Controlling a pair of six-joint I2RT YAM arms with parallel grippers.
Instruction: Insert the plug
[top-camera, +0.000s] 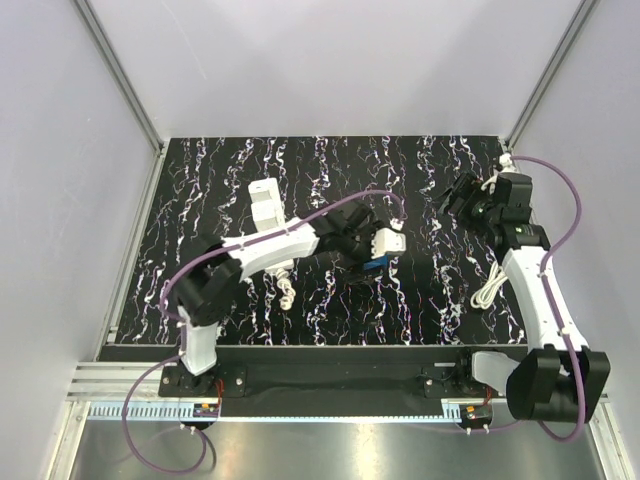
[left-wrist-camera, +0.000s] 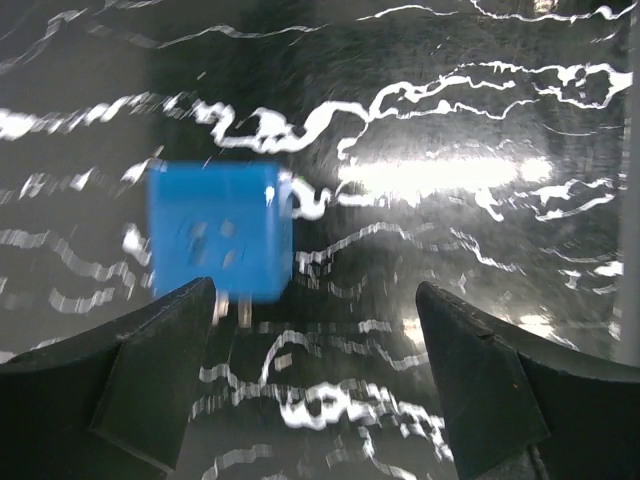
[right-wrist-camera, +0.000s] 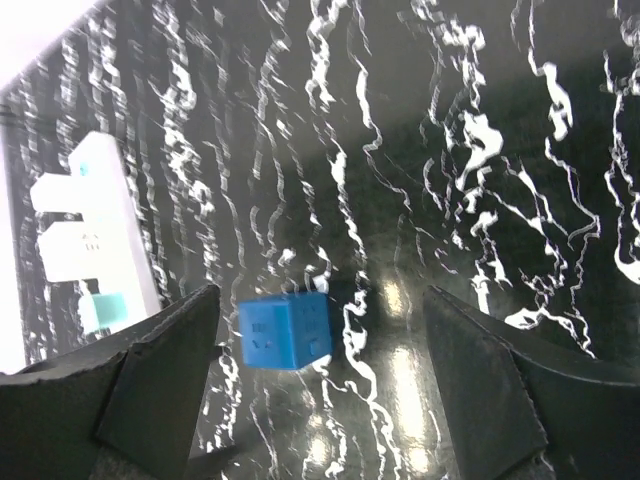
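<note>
The blue plug (left-wrist-camera: 220, 232) lay on the tabletop (top-camera: 420, 170), to the right of the white power strip (top-camera: 266, 203) and apart from it. The left tool (left-wrist-camera: 315, 292) hung over the plug, its fingers spread apart and gripping nothing. The right tool (right-wrist-camera: 320, 295), farther right of the strip, was likewise spread wide and empty.

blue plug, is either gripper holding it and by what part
Nothing is held. The left gripper and the right gripper are both open; the blue plug sits free, close by the left one.
</note>
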